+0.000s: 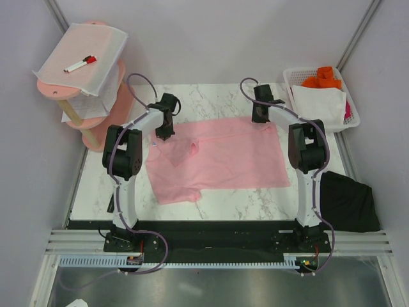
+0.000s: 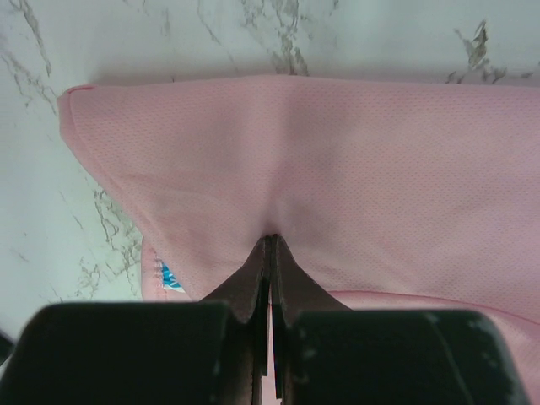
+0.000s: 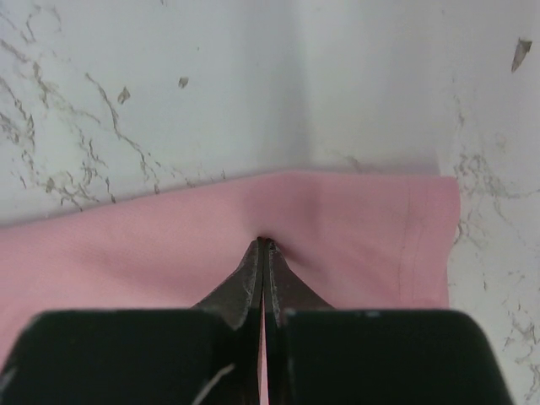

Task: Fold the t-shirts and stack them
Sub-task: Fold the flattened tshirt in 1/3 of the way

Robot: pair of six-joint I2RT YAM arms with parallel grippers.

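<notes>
The light pink t-shirt (image 1: 220, 160) lies spread on the marble table, its far edge between my two grippers. My left gripper (image 1: 163, 133) is shut on the shirt's far left part; in the left wrist view the gripper (image 2: 272, 239) pinches pink cloth (image 2: 337, 160), with a small blue-and-white tag (image 2: 170, 277) showing at the left. My right gripper (image 1: 259, 117) is shut on the far right corner; in the right wrist view the gripper (image 3: 265, 242) pinches the pink hem (image 3: 371, 228). The black t-shirt (image 1: 348, 203) lies crumpled at the table's near right edge.
A white basket (image 1: 295, 78) with orange and white cloth stands at the far right. A pink tiered stand (image 1: 92, 121) at the far left carries a translucent white mesh sheet (image 1: 96, 48) and a red marker (image 1: 80, 63). Grey walls close in on both sides.
</notes>
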